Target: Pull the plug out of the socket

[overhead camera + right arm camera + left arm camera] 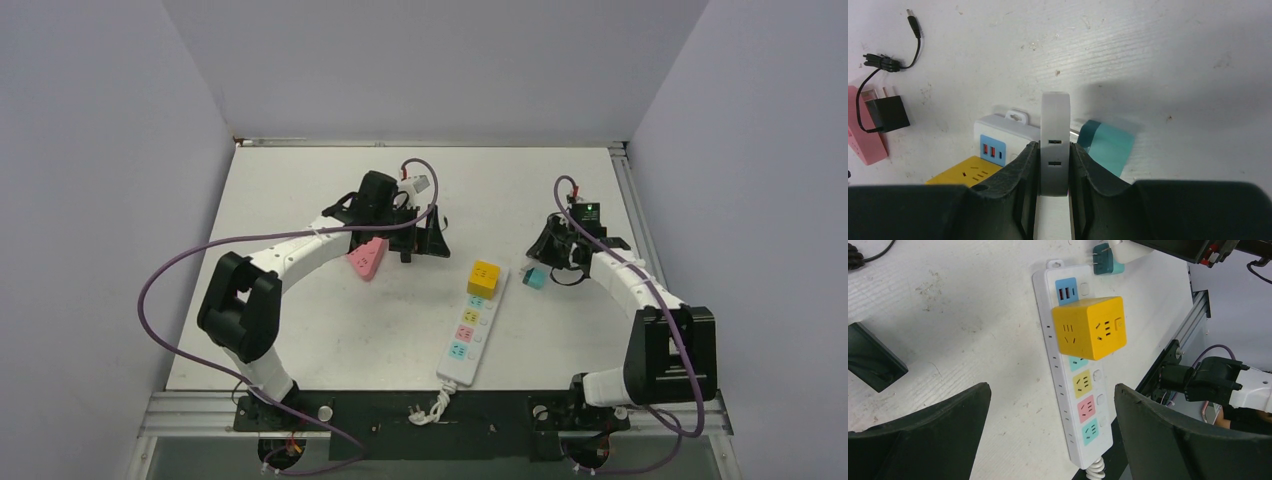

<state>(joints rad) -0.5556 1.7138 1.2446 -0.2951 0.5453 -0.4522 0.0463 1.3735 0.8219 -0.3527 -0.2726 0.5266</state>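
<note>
Table centre: power strip (472,335) lying flat, yellow cube (485,278) plugged into its far end. Beside that end: right gripper (1054,150) clamped on white plug (1054,115). Further left: left gripper (1052,395), fingers spread, empty.

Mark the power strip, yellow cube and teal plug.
power strip (1093,455): left wrist view, white end by the cord.
yellow cube (485,277): top external view, top face.
teal plug (1109,146): right wrist view, teal side.

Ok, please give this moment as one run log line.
right gripper: shut on white plug | teal plug: prongs out of socket | left gripper: open, empty | yellow cube: on socket
</note>
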